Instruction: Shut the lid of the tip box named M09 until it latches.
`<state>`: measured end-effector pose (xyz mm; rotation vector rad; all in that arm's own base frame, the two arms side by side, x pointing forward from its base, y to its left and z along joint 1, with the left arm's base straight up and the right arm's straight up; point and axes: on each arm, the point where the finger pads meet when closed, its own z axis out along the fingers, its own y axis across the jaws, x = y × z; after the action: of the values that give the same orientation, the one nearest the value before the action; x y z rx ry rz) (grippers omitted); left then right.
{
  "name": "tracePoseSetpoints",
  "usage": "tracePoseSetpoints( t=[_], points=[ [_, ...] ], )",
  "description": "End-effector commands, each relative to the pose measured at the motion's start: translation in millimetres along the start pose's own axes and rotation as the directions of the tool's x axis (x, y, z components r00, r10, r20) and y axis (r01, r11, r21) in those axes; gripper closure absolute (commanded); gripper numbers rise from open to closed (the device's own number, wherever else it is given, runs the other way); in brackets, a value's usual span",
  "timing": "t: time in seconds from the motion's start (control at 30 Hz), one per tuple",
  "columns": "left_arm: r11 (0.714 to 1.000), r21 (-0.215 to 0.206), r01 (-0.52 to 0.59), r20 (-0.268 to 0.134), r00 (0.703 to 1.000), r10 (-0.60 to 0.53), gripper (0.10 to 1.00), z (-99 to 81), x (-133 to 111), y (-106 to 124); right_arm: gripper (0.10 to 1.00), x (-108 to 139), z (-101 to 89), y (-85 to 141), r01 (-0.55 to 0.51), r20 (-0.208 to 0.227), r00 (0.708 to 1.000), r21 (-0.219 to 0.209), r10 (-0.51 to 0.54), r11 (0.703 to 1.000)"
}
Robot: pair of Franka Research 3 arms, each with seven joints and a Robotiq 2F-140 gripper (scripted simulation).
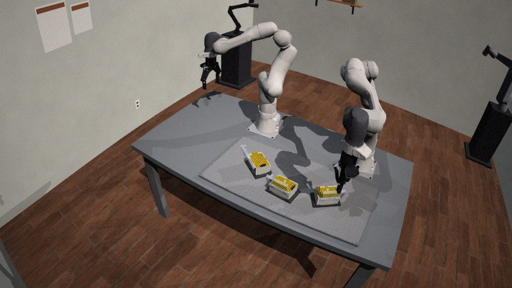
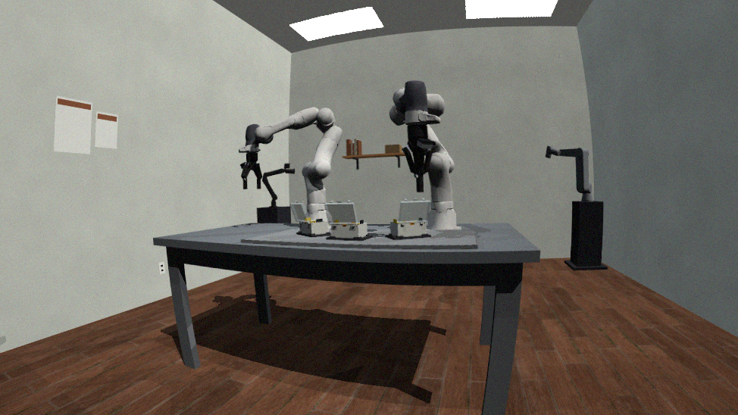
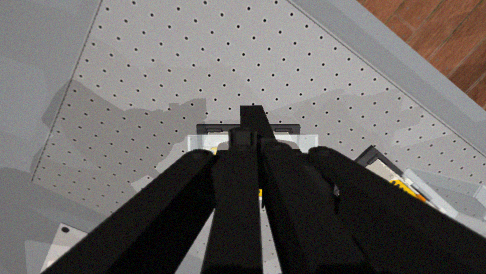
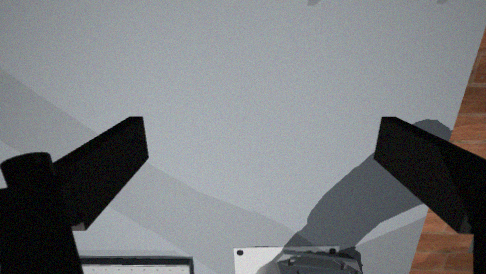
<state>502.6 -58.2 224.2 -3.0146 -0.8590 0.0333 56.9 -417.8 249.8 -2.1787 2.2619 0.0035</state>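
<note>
Three pale tip boxes with yellow racks stand on dark holder plates. The right box point(image 1: 327, 201) point(image 2: 409, 229), middle box point(image 1: 282, 192) point(image 2: 348, 230) and left box point(image 1: 262, 170) point(image 2: 314, 228) have raised clear lids. Sticker IDs are too small to read. My left gripper point(image 1: 339, 191) point(image 2: 420, 189) point(image 3: 250, 123) is shut and empty, pointing down. Its tips are a little above the right box's lid point(image 2: 414, 211) point(image 3: 197, 143) in the exterior view. In the left wrist view its fingers hide most of that box. My right gripper point(image 1: 211, 84) point(image 2: 251, 186) point(image 4: 260, 138) is open and empty, high over the table's far corner, away from the boxes.
The boxes stand on a grey perforated board point(image 1: 228, 157) point(image 3: 165, 50) on the table point(image 1: 171, 132) point(image 2: 206, 238). The middle box stands close between the other two. Both arm bases stand behind the board. A wall shelf point(image 2: 373, 155) and dark pedestals are in the background.
</note>
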Motion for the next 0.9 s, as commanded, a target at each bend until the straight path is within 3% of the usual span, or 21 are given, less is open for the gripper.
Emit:
tracePoseSetpoints(
  t=[0.0, 0.87],
  points=[
    [1.000, -0.012, -0.010, -0.019, 1.000, 0.010, 0.999, 0.5, 7.2, 3.5, 0.098, 0.4, -0.2, -0.3, -0.005, -0.002, 1.000, 0.001, 0.005, 1.000],
    [1.000, -0.012, -0.010, -0.019, 1.000, 0.010, 0.999, 5.5, 7.3, 3.5, 0.098, 0.4, -0.2, -0.3, -0.005, -0.002, 1.000, 0.001, 0.005, 1.000]
  ],
)
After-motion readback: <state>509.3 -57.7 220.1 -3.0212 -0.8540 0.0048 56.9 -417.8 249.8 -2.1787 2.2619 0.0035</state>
